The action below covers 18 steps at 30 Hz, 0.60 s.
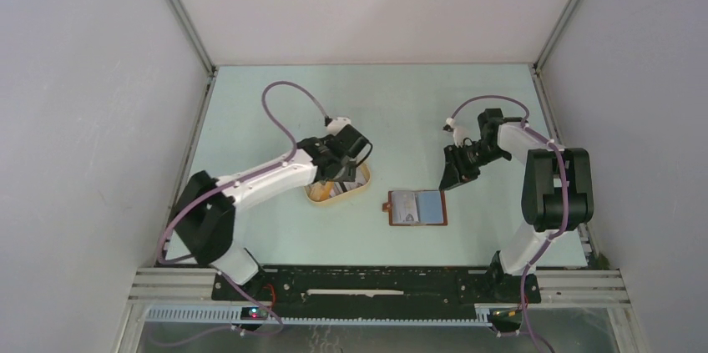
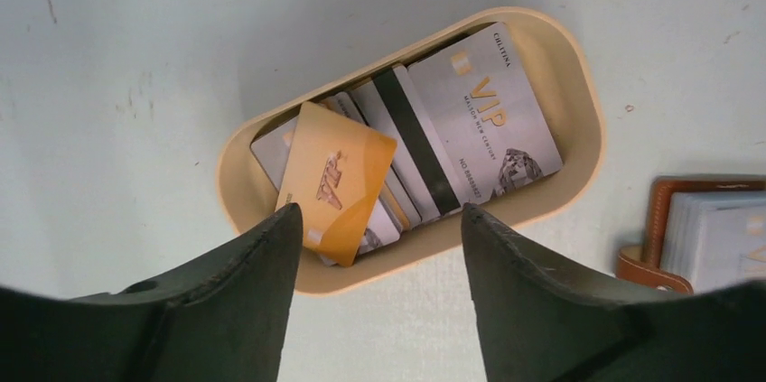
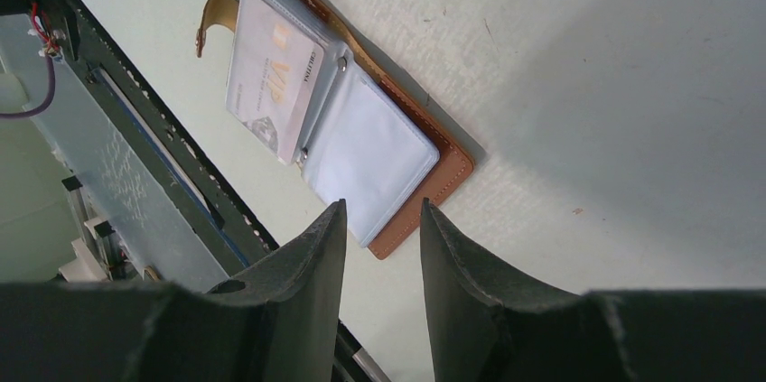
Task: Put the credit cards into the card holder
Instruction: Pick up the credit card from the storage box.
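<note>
The left fingers (image 2: 244,292) stand apart and empty above the cream tray (image 2: 583,102), where the cards (image 2: 479,120) lie in a loose pile. The wallet (image 3: 447,174) lies open on the surface (image 1: 417,111) near the tray, with a silver card (image 3: 271,75) in one sleeve. The right fingers (image 3: 303,283) hover over its corner, slightly apart, holding nothing.

My left gripper (image 2: 379,215) is matt black; credit cards (image 2: 479,120) glossy plastic, tray (image 2: 585,116) smooth plastic, card holder (image 3: 449,174) stitched brown leather.

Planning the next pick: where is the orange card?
Left wrist view: the orange card lies atop the silver cards in the cream tray, under the left end effector, left of the card holder.
</note>
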{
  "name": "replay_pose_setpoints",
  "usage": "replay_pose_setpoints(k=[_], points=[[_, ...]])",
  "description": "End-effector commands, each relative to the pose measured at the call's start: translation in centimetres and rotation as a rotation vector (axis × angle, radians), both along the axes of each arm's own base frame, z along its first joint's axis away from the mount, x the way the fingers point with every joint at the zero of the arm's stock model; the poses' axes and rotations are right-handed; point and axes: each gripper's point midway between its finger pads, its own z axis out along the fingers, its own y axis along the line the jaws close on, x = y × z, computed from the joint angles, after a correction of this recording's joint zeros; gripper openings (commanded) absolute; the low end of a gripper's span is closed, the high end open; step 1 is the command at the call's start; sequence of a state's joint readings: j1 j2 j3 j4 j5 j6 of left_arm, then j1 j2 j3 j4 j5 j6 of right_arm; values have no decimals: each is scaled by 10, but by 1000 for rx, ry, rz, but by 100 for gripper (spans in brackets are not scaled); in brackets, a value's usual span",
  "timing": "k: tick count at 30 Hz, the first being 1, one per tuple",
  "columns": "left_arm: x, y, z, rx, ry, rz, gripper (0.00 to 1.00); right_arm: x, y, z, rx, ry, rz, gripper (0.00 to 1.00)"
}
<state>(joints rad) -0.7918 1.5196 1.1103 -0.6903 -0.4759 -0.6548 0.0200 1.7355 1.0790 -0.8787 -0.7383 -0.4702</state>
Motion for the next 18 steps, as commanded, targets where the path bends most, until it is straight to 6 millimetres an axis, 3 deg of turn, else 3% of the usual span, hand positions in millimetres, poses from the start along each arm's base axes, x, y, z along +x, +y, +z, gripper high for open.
replay_pose_setpoints(k=[1, 10, 18], points=[[17, -4, -1, 119, -1, -14, 66, 10, 3, 15, 20, -66, 13, 44], [25, -12, -18, 235, 10, -41, 60, 11, 2, 16, 23, -67, 7, 44], [22, 0, -35, 383, 20, -39, 57, 11, 2, 16, 28, -65, 7, 44]])
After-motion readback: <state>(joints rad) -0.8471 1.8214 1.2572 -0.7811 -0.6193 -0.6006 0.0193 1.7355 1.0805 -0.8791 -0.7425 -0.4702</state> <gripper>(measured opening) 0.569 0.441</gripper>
